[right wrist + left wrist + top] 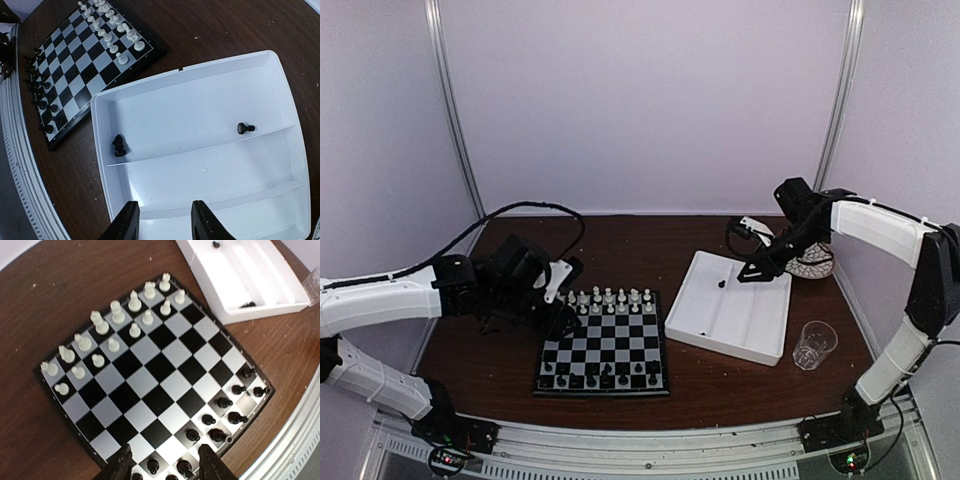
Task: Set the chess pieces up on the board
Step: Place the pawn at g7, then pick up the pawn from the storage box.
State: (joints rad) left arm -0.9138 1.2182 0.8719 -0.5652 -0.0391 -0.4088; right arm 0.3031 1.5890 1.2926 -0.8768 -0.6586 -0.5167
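Pretty far along, I'd say. The white set (116,312) looks done: two full rows of eight on the far side of the board (155,375), all upright from what I can see.

The black pieces (223,402) are the unfinished part. Most of them are on the two near rows, but there are visible gaps, and the corner under the left wrist is partly hidden, so I can't get an exact count.

Two black stragglers are in the white tray (185,70), which sits on the surface (75,280) just to the right of the board. A knight-looking piece (119,145) is at the left end against a divider. A small pawn-like one (245,128) lies on its side further right in the same compartment.

The right claw (162,222) hovers over the tray with its fingers spread and nothing between them. My guess is it's lining up for one of those two. The left claw (165,470) is spread too and holds nothing, hanging above the near left part of the board over the black rows.

So what's left, as far as I can judge: fetch the last two from the tray, fill the holes on black's side, maybe tidy a few. The tipped-over one could be fiddly to pinch.
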